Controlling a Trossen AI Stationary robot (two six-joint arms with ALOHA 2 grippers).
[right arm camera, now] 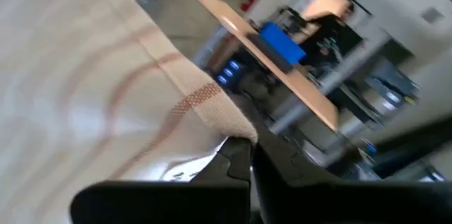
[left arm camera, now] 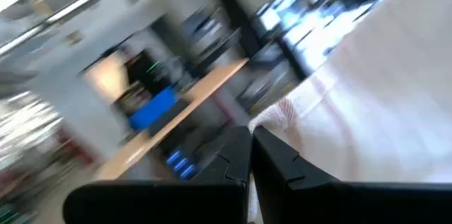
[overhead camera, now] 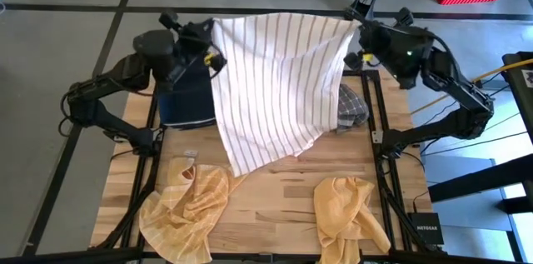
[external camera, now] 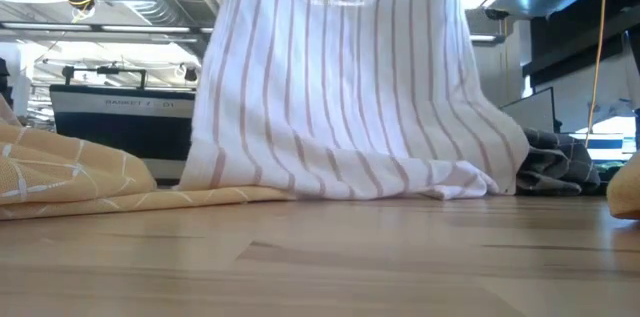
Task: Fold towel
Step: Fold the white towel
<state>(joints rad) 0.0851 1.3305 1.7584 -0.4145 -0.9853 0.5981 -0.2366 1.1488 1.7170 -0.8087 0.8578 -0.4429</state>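
A white towel with thin reddish stripes [overhead camera: 279,81] hangs stretched between my two raised grippers over the far half of the table. Its lower edge [external camera: 340,182] rests bunched on the wooden tabletop. My left gripper [overhead camera: 213,41] is at the towel's far left corner, shut on it. My right gripper [overhead camera: 356,32] is at the far right corner, also shut on it. In the low view the towel [external camera: 335,67] falls like a curtain from above. My left gripper pinches the towel's corner [left arm camera: 272,116] between its two fingers [left arm camera: 240,155]; the hemmed edge runs off beside the fingertips. The towel hangs below it, its lower edge on the table. My right gripper pinches the opposite corner [right arm camera: 229,121] between its fingers [right arm camera: 236,157]. The cloth spans between both holds, drawn fairly flat.
Two yellow checked cloths lie crumpled at the near edge, one left [overhead camera: 185,206], one right [overhead camera: 346,210]. A dark bin sits at the far left, a grey plaid cloth [overhead camera: 351,107] at the far right. Bare wood [overhead camera: 275,193] shows between the yellow cloths.
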